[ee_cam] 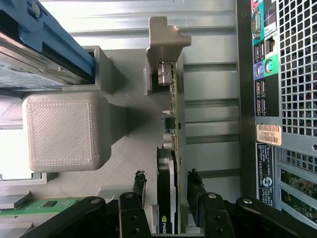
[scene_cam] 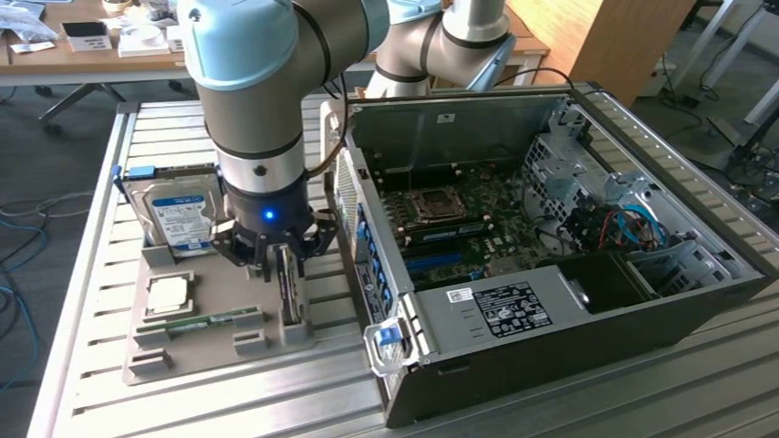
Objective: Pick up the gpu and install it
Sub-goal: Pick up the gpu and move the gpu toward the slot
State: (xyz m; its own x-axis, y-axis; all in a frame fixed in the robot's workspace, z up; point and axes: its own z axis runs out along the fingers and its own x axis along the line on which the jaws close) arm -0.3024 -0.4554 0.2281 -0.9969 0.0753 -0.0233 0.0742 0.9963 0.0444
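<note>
- Straddling the gpu [ee_cam: 171, 148] with my gripper [ee_cam: 167, 186]: jaws wide, one of the fingers [ee_cam: 140, 184] off each face, a gap on both sides, nothing held.
- Gpu stands on edge in its slot of the grey holder tray [scene_cam: 219, 292].
- Judgement: the step in hand is the grasp. Stay centred so both pads land together, and close square on the flat faces so the card does not tip in its slot.
- Memory stick [scene_cam: 207, 322] stands on edge just beside, toward the exterior view's left; keep off it.
- Farther back, the hard drive [scene_cam: 182, 214] stands upright in the tray.
- Open computer case [scene_cam: 512, 365] sits on the exterior view's right.
</note>
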